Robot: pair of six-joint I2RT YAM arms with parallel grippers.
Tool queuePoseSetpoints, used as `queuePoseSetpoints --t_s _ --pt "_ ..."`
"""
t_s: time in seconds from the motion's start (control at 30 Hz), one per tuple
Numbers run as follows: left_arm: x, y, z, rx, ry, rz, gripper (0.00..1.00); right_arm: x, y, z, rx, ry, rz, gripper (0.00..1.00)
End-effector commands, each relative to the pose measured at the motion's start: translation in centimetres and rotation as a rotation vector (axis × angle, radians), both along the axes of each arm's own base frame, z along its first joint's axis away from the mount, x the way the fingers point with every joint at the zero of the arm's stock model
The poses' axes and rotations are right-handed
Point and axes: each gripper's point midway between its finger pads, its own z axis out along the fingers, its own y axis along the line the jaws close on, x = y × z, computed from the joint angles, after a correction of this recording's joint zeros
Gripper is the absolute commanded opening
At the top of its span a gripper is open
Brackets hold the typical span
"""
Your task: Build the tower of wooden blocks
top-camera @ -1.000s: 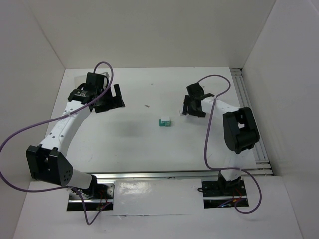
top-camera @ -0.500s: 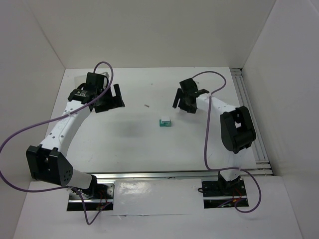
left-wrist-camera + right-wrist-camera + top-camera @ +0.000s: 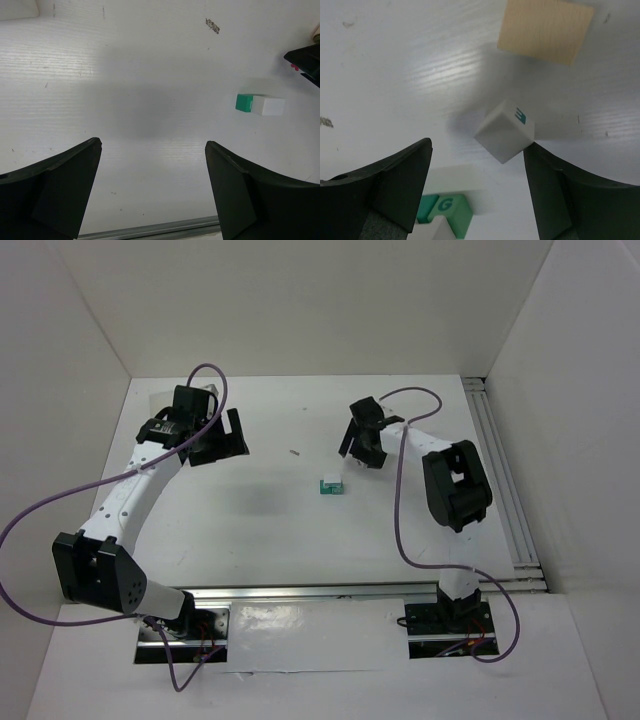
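Observation:
A teal-green cube [image 3: 326, 487] lies mid-table with a white cube [image 3: 334, 482] touching it; both show in the left wrist view, teal [image 3: 244, 102] and white [image 3: 268, 106]. In the right wrist view the teal cube [image 3: 449, 212] bears a "G". Another white cube [image 3: 505, 131] with a teal mark sits tilted between my right gripper's [image 3: 476, 165] open fingers, its corner at the right fingertip [image 3: 540, 160]. A tan wooden piece [image 3: 545, 30] lies just beyond it. My right gripper [image 3: 358, 450] is up and right of the teal cube. My left gripper [image 3: 225, 440] [image 3: 152, 190] is open and empty, far left.
A translucent white tray [image 3: 160, 400] sits at the back left, its corner in the left wrist view [image 3: 17, 7]. A metal rail [image 3: 495, 460] runs along the right side and another [image 3: 350, 590] along the front. White walls enclose the table. A small dark speck [image 3: 294, 452] lies mid-table.
My right gripper has moved left and a little toward the back, closer to the blocks. The left arm and the teal and white pair have not moved.

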Motion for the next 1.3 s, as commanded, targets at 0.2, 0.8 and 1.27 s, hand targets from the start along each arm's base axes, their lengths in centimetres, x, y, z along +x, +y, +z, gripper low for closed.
queuePoseSetpoints --t_s 0.2,0.8,1.27 --pt "0.1 0.4 2.2 0.02 -0.068 -0.001 0.98 3.5 0.0 1.0 -0.137 -0.081 0.006 0.81" --pt "0.1 0.0 1.2 0.01 -0.038 -0.014 0.98 2.3 -0.6 2.0 -0.291 -0.077 0.053 0.54" --pt "-0.1 0.0 1.0 0.01 -0.038 -0.014 0.98 3.3 -1.0 2.4 -0.34 -0.091 0.057 0.5"
